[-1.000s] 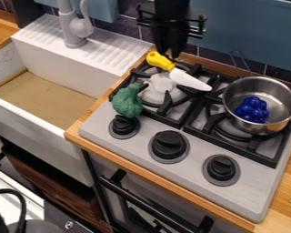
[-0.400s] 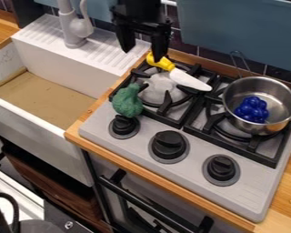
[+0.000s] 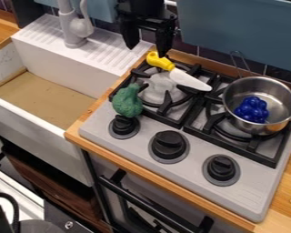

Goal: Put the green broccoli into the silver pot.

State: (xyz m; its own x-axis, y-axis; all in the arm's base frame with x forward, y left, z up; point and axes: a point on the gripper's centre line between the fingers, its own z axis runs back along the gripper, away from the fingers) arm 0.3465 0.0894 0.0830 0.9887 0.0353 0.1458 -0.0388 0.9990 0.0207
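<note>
One broccoli on the stove, awaiting pickup

Camera view: a black gripper hangs near the top edge, behind the stove's left side. Its two fingers are apart with nothing between them. The broccoli rests at the stove's left front, on the edge of the left grate, just behind the left knob. Its stalk points toward the back.

The task looks to be at the approach, before any grasp. The next move calls for bringing the open fingers forward and down around the broccoli. The knife, yellow-handled and lying across the same grate, is between them and could get knocked on a low path.

The silver pot sits on the right burner, holding a bunch of blue grapes; bare metal beside them seems to leave room. At left, the white sink has a flat tan bottom.
</note>
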